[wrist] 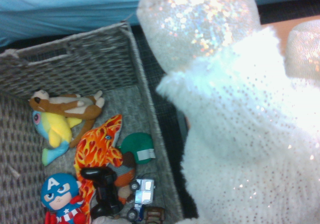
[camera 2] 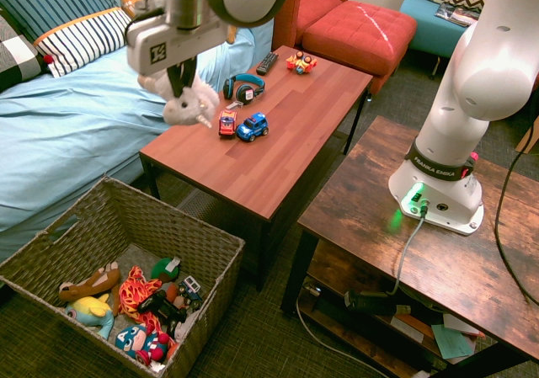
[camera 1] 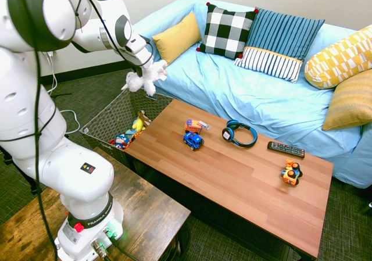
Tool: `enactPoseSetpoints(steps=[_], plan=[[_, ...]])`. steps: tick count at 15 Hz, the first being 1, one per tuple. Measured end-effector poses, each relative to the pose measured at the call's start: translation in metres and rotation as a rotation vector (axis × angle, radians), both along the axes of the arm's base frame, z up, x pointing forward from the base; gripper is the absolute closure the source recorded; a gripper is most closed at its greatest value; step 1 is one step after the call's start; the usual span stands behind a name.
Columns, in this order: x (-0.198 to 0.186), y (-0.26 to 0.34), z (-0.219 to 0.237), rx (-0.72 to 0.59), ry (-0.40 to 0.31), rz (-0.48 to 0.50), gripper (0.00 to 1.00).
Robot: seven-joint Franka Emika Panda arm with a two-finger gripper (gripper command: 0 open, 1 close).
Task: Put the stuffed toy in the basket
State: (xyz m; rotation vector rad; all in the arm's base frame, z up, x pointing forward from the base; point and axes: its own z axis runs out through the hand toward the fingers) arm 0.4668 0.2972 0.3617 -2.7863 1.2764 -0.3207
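The stuffed toy (camera 1: 145, 78) is fluffy and white and hangs in the air from my gripper (camera 1: 141, 69), which is shut on it. In the second exterior view the stuffed toy (camera 2: 187, 106) dangles under the gripper (camera 2: 175, 83), over the end of the wooden table nearest the basket. The basket (camera 1: 110, 117), dark woven wicker, stands on the floor below and just beyond that table end. Several toys lie in the basket (camera 2: 212, 292). Up close in the wrist view, the stuffed toy (wrist: 240, 134) shows glittery limbs and hides part of the table end.
On the wooden table (camera 1: 244, 197) lie two small toy cars (camera 1: 193, 135), blue headphones (camera 1: 239, 133), a black remote (camera 1: 286, 149) and an orange toy (camera 1: 291, 172). A blue-covered sofa (camera 1: 261, 98) with pillows runs behind the table and basket.
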Motion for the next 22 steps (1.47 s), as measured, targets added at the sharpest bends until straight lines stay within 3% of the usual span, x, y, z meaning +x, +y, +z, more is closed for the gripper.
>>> enactPoseSetpoints(steps=[5, 10, 11, 16, 22], plan=[[0.013, 0.101, -0.088, -0.042, 0.065, 0.094, 1.00], [0.016, 0.127, -0.187, -0.132, 0.129, 0.123, 1.00], [0.014, 0.130, -0.203, -0.146, 0.139, 0.125, 0.00], [0.007, 0.152, -0.235, -0.166, 0.149, 0.141, 0.00], [0.015, 0.165, -0.214, -0.190, 0.123, 0.131, 0.00]])
